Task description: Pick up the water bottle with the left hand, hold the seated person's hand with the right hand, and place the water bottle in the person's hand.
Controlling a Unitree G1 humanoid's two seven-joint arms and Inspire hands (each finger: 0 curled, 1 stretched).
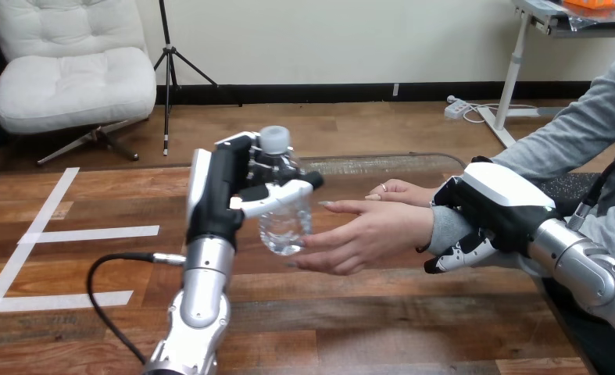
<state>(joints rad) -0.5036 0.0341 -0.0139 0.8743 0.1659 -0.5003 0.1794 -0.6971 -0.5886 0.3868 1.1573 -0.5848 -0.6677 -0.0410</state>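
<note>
Two of the three steps look done. The robot's left hand (230, 195) has its fingers and thumb curled round a clear plastic water bottle (286, 226) with a pale grey cap. It holds the bottle upright and clear of the brown wooden table (366, 328), just left of the view's centre. The right hand (495, 211), out toward 3 o'clock, is closed about the person's grey-sleeved wrist (445, 226), with its white shell over the top and its fingers (452, 256) hooked underneath (the wrist rather than the palm, so far as I can make out). The person's open hand (362, 234) lies at 3 o'clock of the bottle, palm turned toward it, fingertips touching its lower half. The person's second hand (398, 191) rests behind, at about 1 o'clock of the first. What remains, I judge, is the handover itself: the bottle sits wholly in the robot's grip, and the person's fingers are not closed on it.
</note>
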